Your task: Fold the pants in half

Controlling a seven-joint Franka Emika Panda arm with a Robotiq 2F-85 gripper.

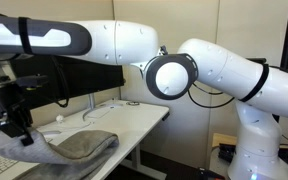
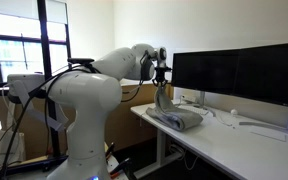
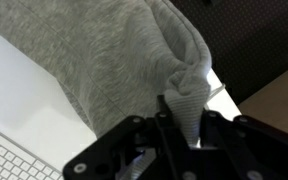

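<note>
A: What do we make of the cloth?

B: We see the pants (image 3: 104, 50) as a soft grey-taupe knit with a fine mottled weave. In the wrist view they are rolled into a thick, rounded fold just right of centre.

A: And where do they lie?

B: In an exterior view the pants (image 1: 84, 145) sit as a rumpled heap on the smooth white desk (image 1: 134, 115), with one end lifted off it. Just left of them we make out the flat white keyboard (image 3: 9, 160) with its rows of square keys.

A: How does the gripper (image 3: 187, 118) stand?

B: Nearly closed. Its dark fingers (image 3: 167, 112) pinch a small bunched ridge of the fabric between them, and nothing else. From farther off, the gripper (image 2: 162, 85) is too dark for us to judge the gap, but the cloth hangs straight down from it to the heap.
</note>
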